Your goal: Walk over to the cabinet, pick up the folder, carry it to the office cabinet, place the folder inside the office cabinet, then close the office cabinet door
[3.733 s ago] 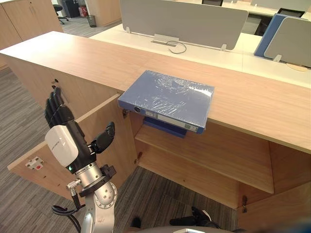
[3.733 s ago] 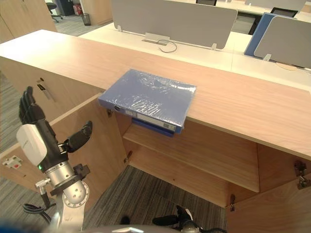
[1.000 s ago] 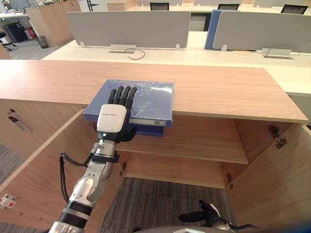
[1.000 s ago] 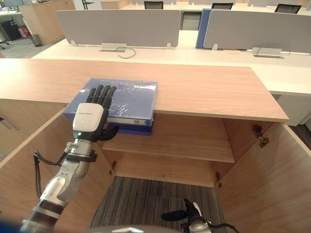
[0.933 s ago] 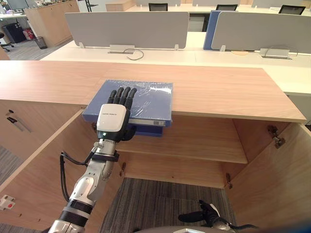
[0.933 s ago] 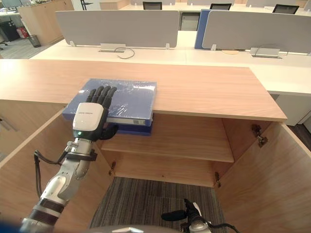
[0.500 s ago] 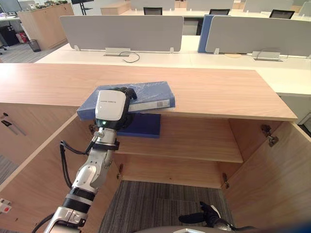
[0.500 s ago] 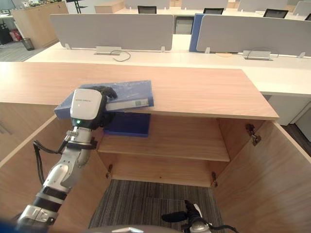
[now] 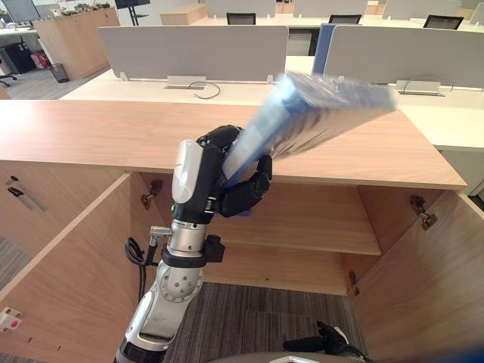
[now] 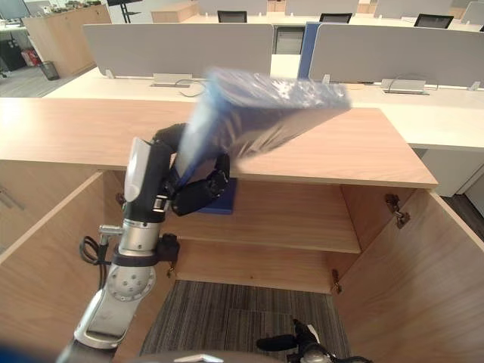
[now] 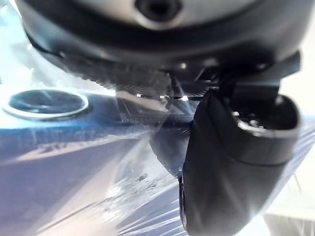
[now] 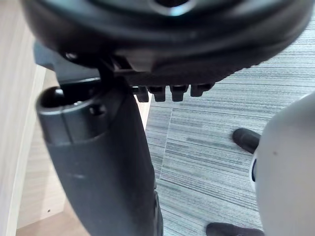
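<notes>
Left hand's fingers [image 9: 218, 141] were curled tight over the spine end of the blue plastic-wrapped folder [image 9: 325, 106], with the thumb [image 11: 236, 167] clamped in from the other side; so the left hand [image 9: 214, 175] had a proper pinch on it, no gap that I could see. The folder was up in the air, tilted, its far end sticking out above the top of the light wooden cabinet [image 9: 91, 136] and touching nothing; both cabinet doors stood open below.

My guess on handling: stiff board covers, so it wouldn't flop; the shiny wrap looked slick, so it could creep out of a pinch; probably light enough for one hand, though held at one end the long free side would be levering hard on that grip. I'd have grabbed it nearer the middle of the spine, or got a palm flat under it.

Right hand [image 10: 302, 344] hung low near the carpet, fingers [image 12: 170, 90] relaxed and holding nothing.

A second dark blue folder [image 10: 223, 198] lay on the wooden shelf [image 9: 318, 227] inside, at the left end; plenty of bare shelf beside it.
</notes>
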Tool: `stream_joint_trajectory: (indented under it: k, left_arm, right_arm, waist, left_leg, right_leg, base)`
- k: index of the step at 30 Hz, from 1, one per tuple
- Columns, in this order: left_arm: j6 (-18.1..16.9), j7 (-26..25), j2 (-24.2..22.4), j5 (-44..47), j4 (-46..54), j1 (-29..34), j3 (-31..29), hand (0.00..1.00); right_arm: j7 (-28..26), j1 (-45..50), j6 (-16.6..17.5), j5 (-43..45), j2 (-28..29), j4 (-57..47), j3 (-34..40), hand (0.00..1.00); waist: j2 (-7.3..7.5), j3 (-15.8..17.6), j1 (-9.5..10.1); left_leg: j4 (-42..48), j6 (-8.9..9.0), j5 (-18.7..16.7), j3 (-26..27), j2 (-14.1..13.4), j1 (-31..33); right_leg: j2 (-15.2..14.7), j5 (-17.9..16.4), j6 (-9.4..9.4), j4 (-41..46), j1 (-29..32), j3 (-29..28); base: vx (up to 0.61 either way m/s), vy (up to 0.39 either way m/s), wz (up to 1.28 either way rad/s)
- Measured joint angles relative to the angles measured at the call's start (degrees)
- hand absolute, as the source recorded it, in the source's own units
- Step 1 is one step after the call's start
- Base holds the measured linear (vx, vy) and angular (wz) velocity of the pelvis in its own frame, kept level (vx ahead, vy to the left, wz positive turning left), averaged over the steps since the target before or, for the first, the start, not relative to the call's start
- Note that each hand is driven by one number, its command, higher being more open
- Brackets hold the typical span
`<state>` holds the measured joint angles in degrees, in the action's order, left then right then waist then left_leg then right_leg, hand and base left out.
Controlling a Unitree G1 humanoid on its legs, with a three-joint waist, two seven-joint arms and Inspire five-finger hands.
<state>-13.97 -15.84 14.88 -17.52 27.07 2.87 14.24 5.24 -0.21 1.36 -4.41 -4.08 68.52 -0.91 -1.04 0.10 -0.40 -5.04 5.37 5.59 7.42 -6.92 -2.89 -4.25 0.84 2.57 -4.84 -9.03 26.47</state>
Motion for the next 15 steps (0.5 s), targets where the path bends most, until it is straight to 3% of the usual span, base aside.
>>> stream_joint_trajectory:
  k: [3, 5, 6, 7, 10, 12, 15]
  left_arm:
    - [-0.54, 4.29, -1.42, 17.97, 0.09, 2.18, -2.62, 0.00]
    - [-0.69, 7.78, -4.35, 34.81, 0.39, 4.24, -7.29, 0.00]
    - [-0.71, 7.83, -4.52, 35.46, 0.45, 4.36, -7.62, 0.00]
    - [-1.52, 8.78, -8.08, 45.94, 1.08, 5.75, -11.97, 0.00]
    - [-2.92, 8.57, -11.87, 53.70, 3.92, 8.74, -16.98, 0.00]
    - [-5.46, 8.09, -13.92, 57.55, 6.29, 11.66, -19.69, 0.00]
    - [-6.08, 8.10, -16.05, 60.23, 7.92, 14.23, -18.39, 0.00]
  right_arm:
    - [-0.17, 0.00, 0.00, 0.17, -0.24, 0.02, 0.98, 1.00]
    - [-0.11, 0.86, 0.03, 2.50, -0.26, -0.16, 2.51, 1.00]
    - [-0.11, 0.89, 0.03, 2.61, -0.25, -0.21, 2.67, 1.00]
    - [0.18, 1.49, 0.69, 7.56, -0.03, -0.64, 4.12, 1.00]
    - [1.39, 5.08, 1.13, 14.24, 1.58, -6.70, 6.55, 1.00]
    - [3.57, 10.83, 1.27, 19.08, 3.87, -20.33, 7.81, 1.00]
    - [6.58, 14.94, 2.24, 25.21, 7.23, -38.89, 9.17, 1.00]
  waist:
    - [-0.49, -0.32, 0.00]
    - [-0.43, -0.30, 0.06]
    - [-0.41, -0.29, 0.06]
    - [0.04, -0.02, 0.14]
    - [0.83, 0.39, 0.12]
    - [1.44, 0.76, 0.19]
    - [1.58, 0.84, -0.04]
  left_leg:
    - [0.00, 0.00, 0.00, -0.03, -0.10, 0.03]
    - [0.01, 0.12, -0.09, -0.03, -0.23, 0.04]
    - [0.01, 0.13, -0.09, -0.02, -0.24, 0.04]
    - [0.02, 0.27, -0.20, 0.01, -0.41, 0.00]
    - [0.03, 0.41, -0.29, 0.31, -0.59, -0.11]
    - [0.04, 0.50, -0.37, 1.40, -0.85, -0.26]
    - [0.04, 0.43, -0.99, 3.20, -0.99, -1.74]
  right_leg:
    - [0.10, -0.11, 0.00, 0.03, 0.01, 0.01]
    - [0.15, -0.50, -0.04, 0.47, 0.16, -0.01]
    - [0.15, -0.53, -0.05, 0.53, 0.20, -0.02]
    - [0.21, -1.00, -0.11, 1.19, 0.38, -0.09]
    - [0.56, -1.18, -0.13, 1.44, 0.48, -0.34]
    - [0.65, -1.19, -0.18, 1.62, 0.90, -1.32]
    - [0.47, -1.16, -0.19, 1.92, 0.76, -2.97]
  base:
    - [0.00, 0.000, 0.00]
    - [0.00, 0.000, 0.00]
    - [0.00, 0.000, 0.00]
    - [0.00, 0.000, 0.00]
    - [0.02, -0.005, -0.05]
    - [0.02, 0.012, -0.21]
    - [-0.02, 0.033, -0.28]
